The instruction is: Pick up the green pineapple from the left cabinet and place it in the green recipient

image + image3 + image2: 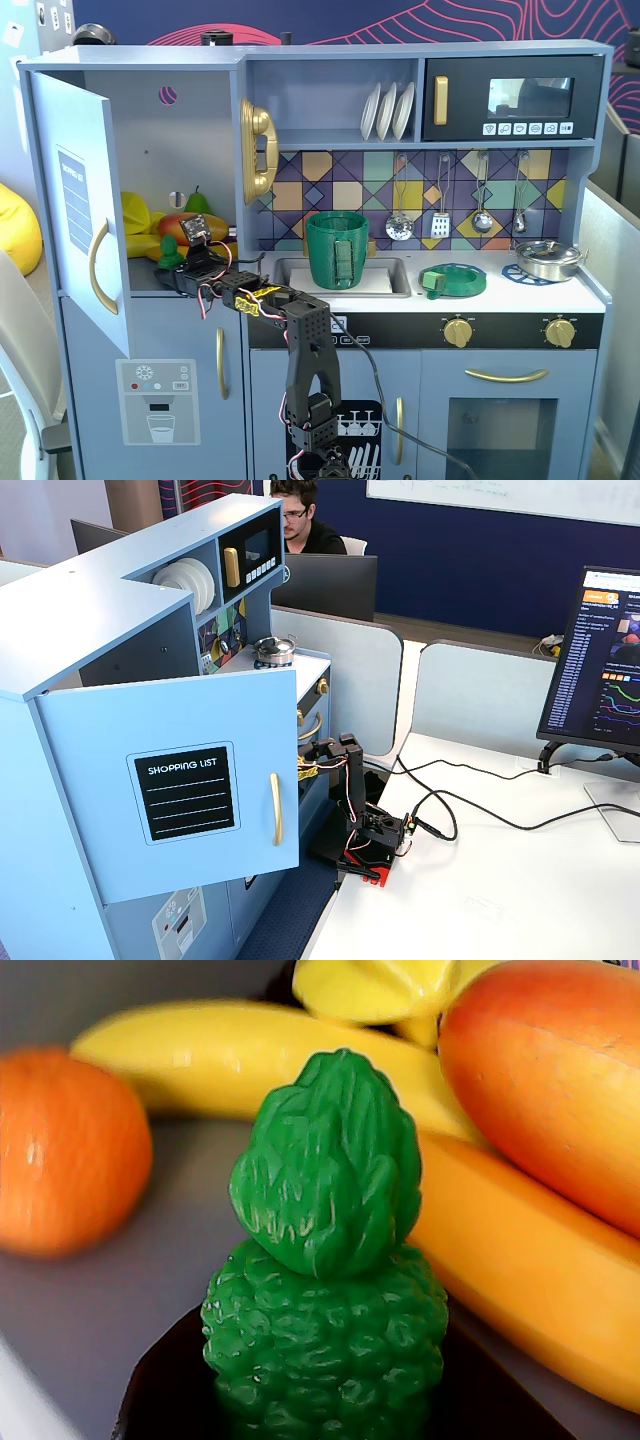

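The green pineapple (325, 1260) fills the wrist view, bumpy body below and leafy crown above, right against a dark jaw under its base. In a fixed view it (168, 256) stands at the front of the open left cabinet (190, 140), at the tip of my gripper (180, 268), which reaches in from the right. In the wrist view my gripper (330, 1410) shows only that one dark jaw, so its state is unclear. The green recipient (337, 250), a tall dark-green cup with a handle, stands in the sink.
An orange (65, 1150), bananas (250, 1055) and a mango (550, 1080) lie close behind the pineapple. The cabinet door (75, 200) stands open at the left. A flat green dish (453, 280) and a small pot (548, 258) sit on the counter. The other fixed view shows the arm (350, 780) behind the door (180, 780).
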Controlling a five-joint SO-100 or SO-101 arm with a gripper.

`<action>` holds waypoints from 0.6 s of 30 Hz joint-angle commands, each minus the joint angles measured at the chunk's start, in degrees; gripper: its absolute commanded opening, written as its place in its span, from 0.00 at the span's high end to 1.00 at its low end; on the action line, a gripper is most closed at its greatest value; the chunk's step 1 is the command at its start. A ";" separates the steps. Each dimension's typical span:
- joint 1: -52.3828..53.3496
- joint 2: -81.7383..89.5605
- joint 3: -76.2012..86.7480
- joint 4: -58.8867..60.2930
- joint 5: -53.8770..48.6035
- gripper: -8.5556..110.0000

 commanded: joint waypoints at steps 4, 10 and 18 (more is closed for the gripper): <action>-0.70 22.32 11.69 5.45 -12.48 0.93; -2.55 44.21 25.05 14.15 -17.05 0.93; 1.14 61.08 30.15 24.35 -17.75 0.93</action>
